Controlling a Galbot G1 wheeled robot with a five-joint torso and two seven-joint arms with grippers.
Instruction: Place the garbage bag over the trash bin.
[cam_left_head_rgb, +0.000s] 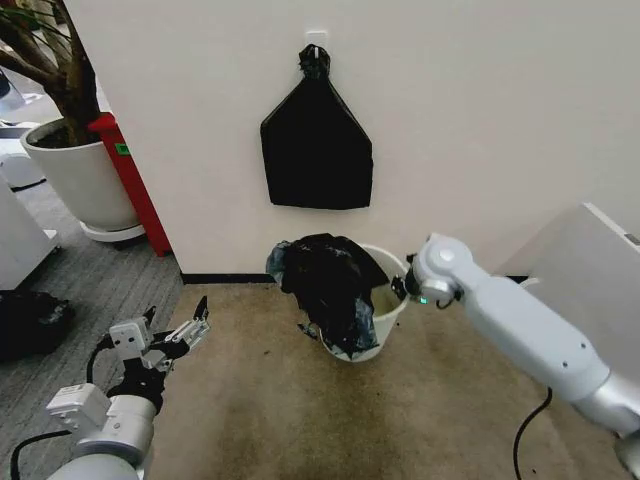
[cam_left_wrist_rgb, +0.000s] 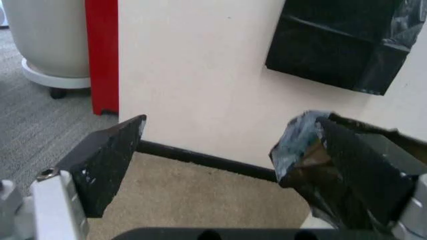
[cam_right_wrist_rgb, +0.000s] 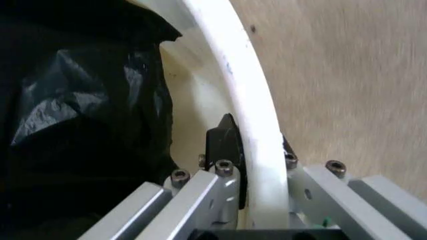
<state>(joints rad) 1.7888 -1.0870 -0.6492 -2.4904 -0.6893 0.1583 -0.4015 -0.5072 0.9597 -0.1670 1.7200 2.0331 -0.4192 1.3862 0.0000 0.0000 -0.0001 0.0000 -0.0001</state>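
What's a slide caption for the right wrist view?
Right gripper clamps trash bin rim; garbage bag draped over the far side.

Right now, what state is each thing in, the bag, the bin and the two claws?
garbage bag: draped over the bin's left side, not spread around the rim.
trash bin: upright, right rim bare.
right gripper: clamped on the bin's rim.
left gripper: open, holding nothing.

The tan carpet (cam_left_head_rgb: 260, 400) (against the wall) carries the trash bin (cam_left_head_rgb: 385, 325).
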